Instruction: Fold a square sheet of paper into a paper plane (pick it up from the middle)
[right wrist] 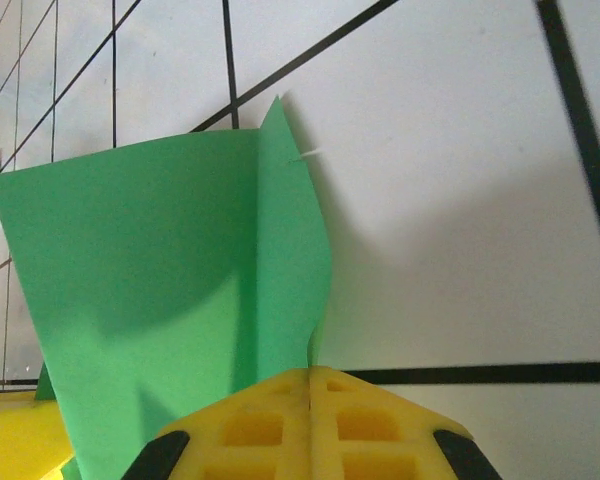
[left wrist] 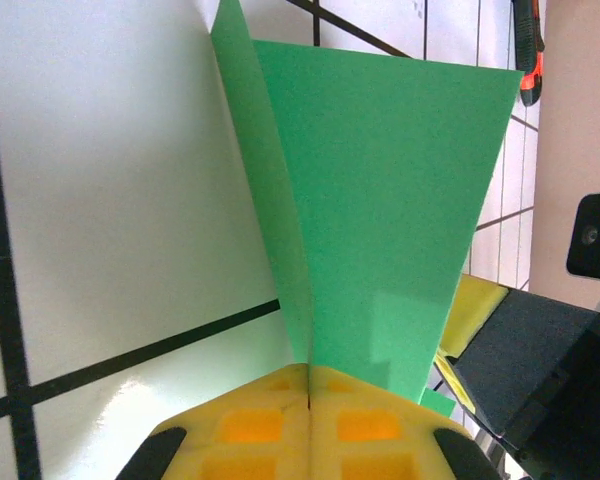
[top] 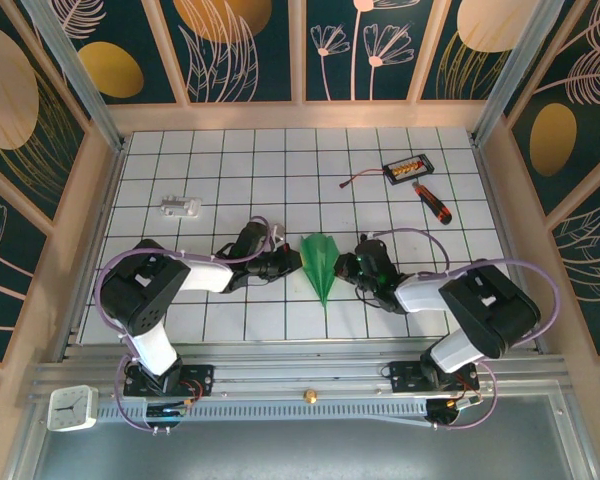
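Left fingers are pressed together in our left wrist view. Their yellow pads meet on a seam, and an upright fold of the paper plane runs into it, so we read them as pinching that bright-green paper. Right fingers are likewise pressed together, and in the right wrist view a raised green flap curves down into their seam and is pinched there too. From the top camera we see the paper plane lying near the middle of the tabletop, between the two arms. It is a narrow dart with a centre crease, its wide end toward the far side and its point toward the near edge. The left fingers meet its left side and the right fingers its right side. The tabletop is white with a black grid. Well apart from the plane, toward the far right, lies a black-and-orange utility knife. Just beyond it sits a small black box with orange parts, a thin reddish cable trailing off to its left. On the far left we see a small pale object that we cannot identify. A white clock rests at the near left corner, off the grid.
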Robot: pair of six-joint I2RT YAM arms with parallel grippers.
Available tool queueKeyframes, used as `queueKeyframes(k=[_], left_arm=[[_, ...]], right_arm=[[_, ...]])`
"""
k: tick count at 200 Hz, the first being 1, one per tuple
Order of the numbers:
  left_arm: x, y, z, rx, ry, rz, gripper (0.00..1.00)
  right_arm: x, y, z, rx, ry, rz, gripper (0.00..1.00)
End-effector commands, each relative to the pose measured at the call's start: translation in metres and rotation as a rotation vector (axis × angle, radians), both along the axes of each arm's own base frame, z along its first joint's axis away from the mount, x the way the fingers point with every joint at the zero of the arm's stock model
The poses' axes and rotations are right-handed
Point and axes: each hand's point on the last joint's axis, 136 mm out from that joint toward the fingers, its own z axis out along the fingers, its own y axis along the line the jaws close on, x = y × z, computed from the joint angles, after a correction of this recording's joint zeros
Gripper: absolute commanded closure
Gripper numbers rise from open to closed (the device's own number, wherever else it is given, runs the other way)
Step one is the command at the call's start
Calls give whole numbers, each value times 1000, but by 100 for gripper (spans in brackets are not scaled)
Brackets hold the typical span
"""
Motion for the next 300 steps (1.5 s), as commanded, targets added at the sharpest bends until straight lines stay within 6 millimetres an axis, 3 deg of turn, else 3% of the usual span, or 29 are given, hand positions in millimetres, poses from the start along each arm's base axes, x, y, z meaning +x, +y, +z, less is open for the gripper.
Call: queueKeyframes(k=[1,66,111,114,155,193,220,262,300], left_arm=[[1,14,-5,48,-8,19,100],[2,15,-8,58,-3,11,97],[0,13,-3,29,-8,6,78],[1,12,7,14,-26,7,77],[-2,17,14,28,-54,6,61],[3,26,24,78,-124,21,53],[3,27,25,85,-127,23,53],[6,41,26,163,-160,54,50],[8,59,26,217,-191,104,46]], right_arm=[[10,8,3,5,-25,0,100],[13,20,3,19,-28,54,94],[14,17,18,-2,-60,85,79],[14,16,19,-7,-63,85,78],[12,-3,30,-90,-85,65,63],[7,-13,44,-165,-121,79,58],[4,3,46,-178,-127,136,55],[-5,49,53,-153,-171,297,48],[1,63,33,-269,-128,338,47]])
